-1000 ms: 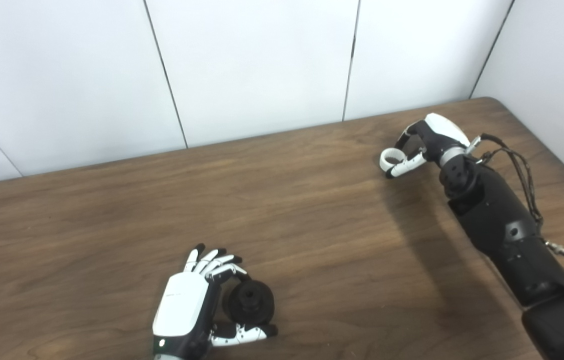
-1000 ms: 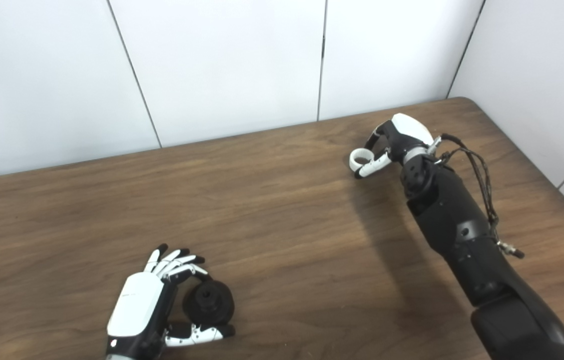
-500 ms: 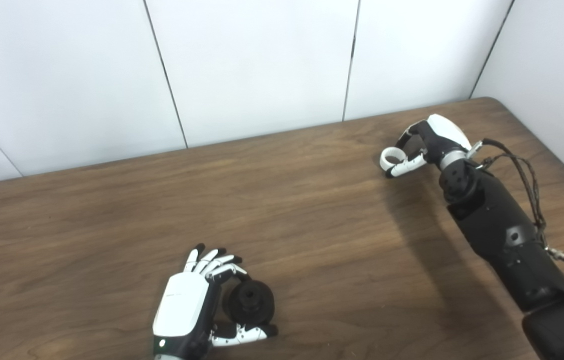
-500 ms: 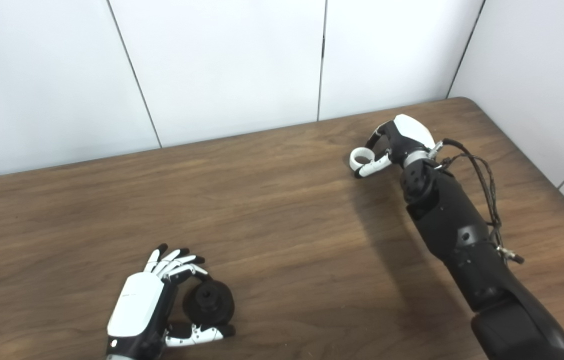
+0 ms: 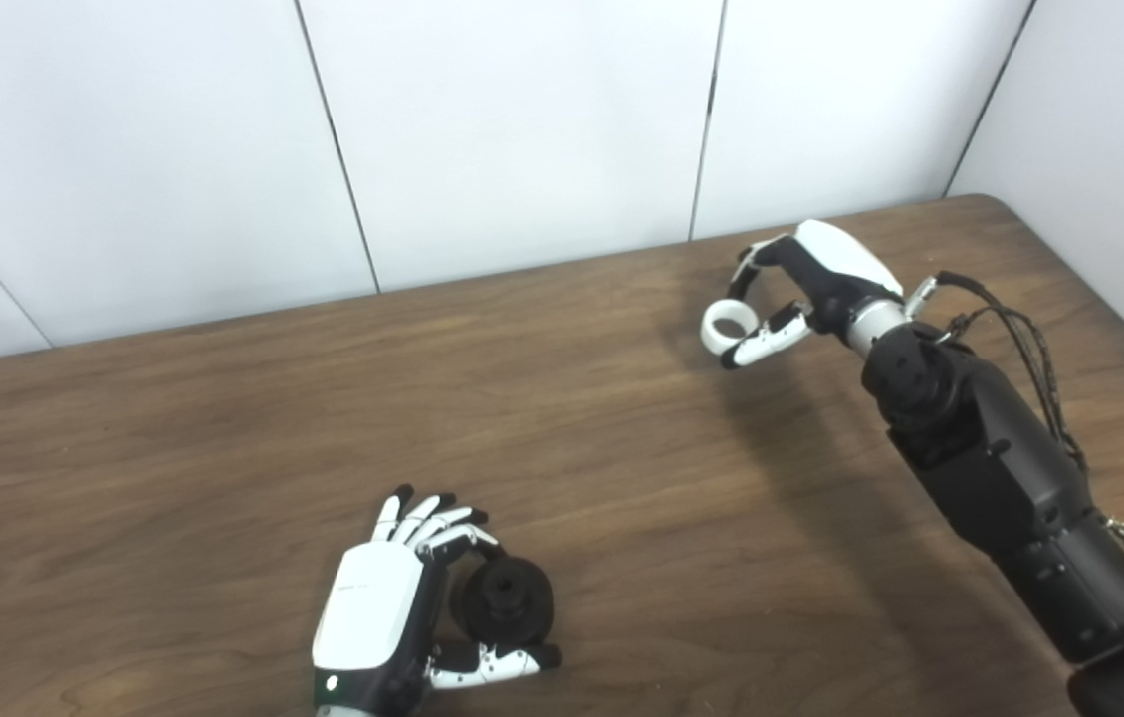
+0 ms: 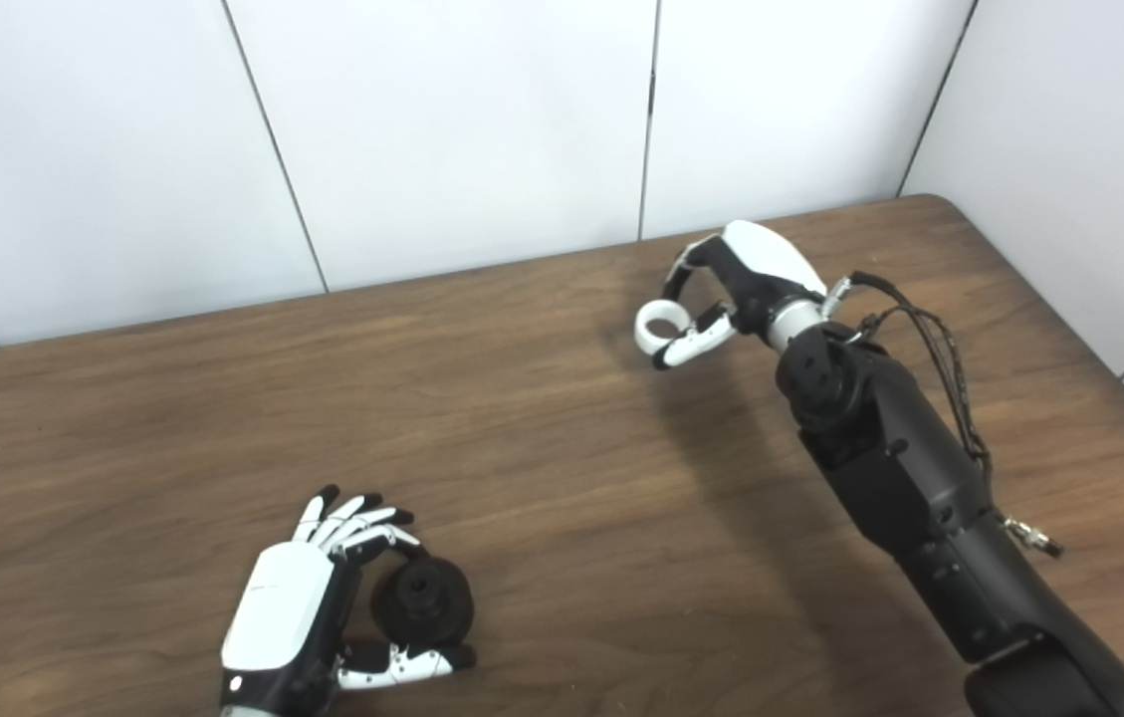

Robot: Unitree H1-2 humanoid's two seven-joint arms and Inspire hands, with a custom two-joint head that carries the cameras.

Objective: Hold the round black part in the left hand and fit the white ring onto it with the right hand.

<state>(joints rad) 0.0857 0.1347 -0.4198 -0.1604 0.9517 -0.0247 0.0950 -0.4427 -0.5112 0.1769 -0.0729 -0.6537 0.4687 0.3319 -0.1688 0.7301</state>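
Brown wood-grain table point(image 5: 223, 418), white panelled wall point(image 5: 522, 119) behind with dark seams, possibly gaps

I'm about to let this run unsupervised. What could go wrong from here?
The white ring is pinched only at its edge by the right hand, so it could slip out while crossing the table. The round black part sits loosely between the left hand's fingers and thumb, so pressing the ring on might push it askew.

White-backed hands point(image 5: 367, 612) with black fingertips; black forearm point(image 5: 995, 463) trailing braided cables point(image 5: 1029, 349).
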